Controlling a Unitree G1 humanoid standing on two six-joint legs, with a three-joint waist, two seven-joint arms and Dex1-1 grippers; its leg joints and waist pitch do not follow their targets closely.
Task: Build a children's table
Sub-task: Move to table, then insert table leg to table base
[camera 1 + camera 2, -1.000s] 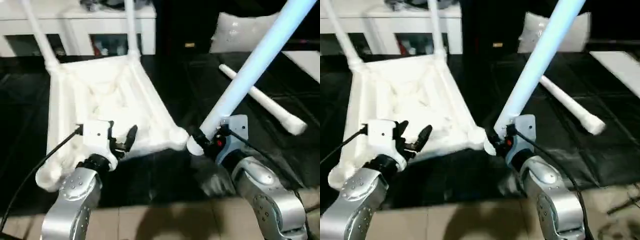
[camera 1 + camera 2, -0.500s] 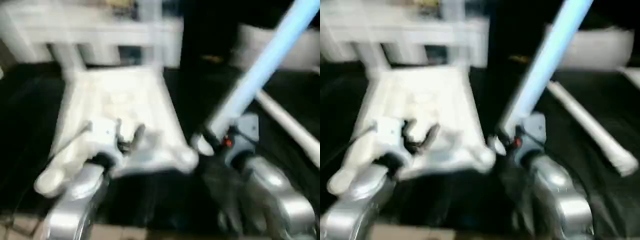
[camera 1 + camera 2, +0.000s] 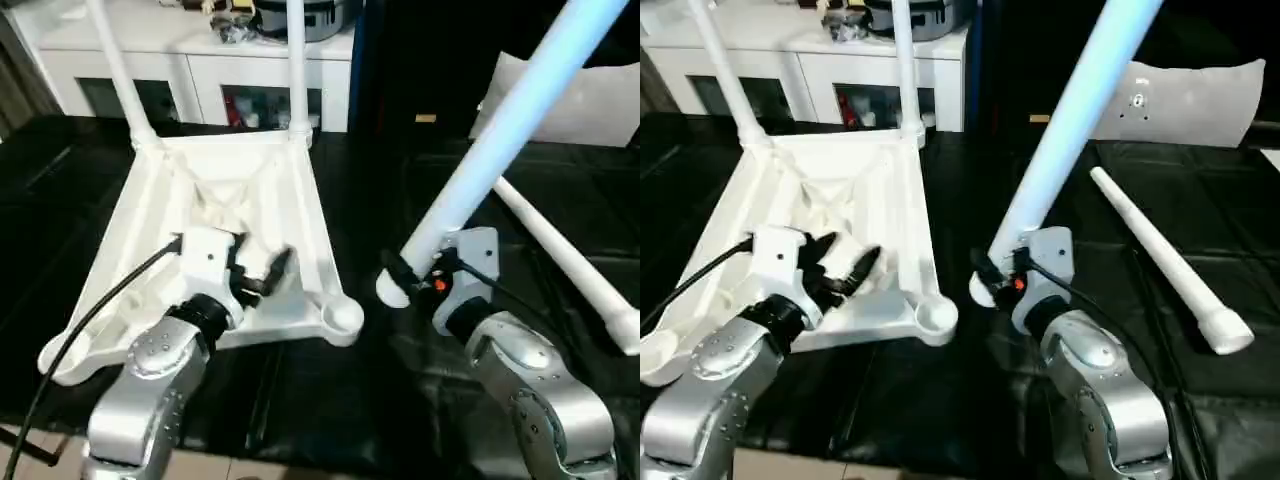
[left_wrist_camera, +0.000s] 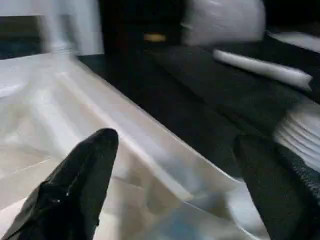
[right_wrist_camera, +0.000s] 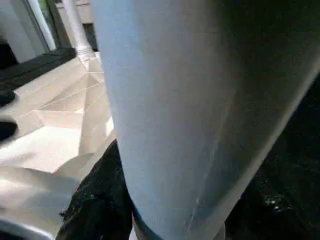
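The white table top [image 3: 300, 215] lies upside down on the black mat, with two legs [image 3: 296, 60] standing in its far corner sockets. My left gripper [image 3: 258, 270] hangs open over the near part of the underside, its black fingers [image 4: 80, 180] spread above the ribs and holding nothing. My right gripper [image 3: 405, 275] is shut on a third leg [image 3: 500, 140] near its thick end, and this leg slants up to the right. That thick end sits just right of the empty near right socket [image 3: 343, 318], slightly apart from it. A fourth leg [image 3: 1160, 262] lies loose on the mat at the right.
A white cabinet with glass doors [image 3: 200, 60] stands behind the table top. A grey-white cushion [image 3: 1185, 100] leans at the back right. A black cable [image 3: 90, 320] runs from my left wrist across the top's near left corner.
The whole picture has shifted, so the camera has moved. The left gripper stays open over the table top, and the right one still holds the leg beside the near right socket.
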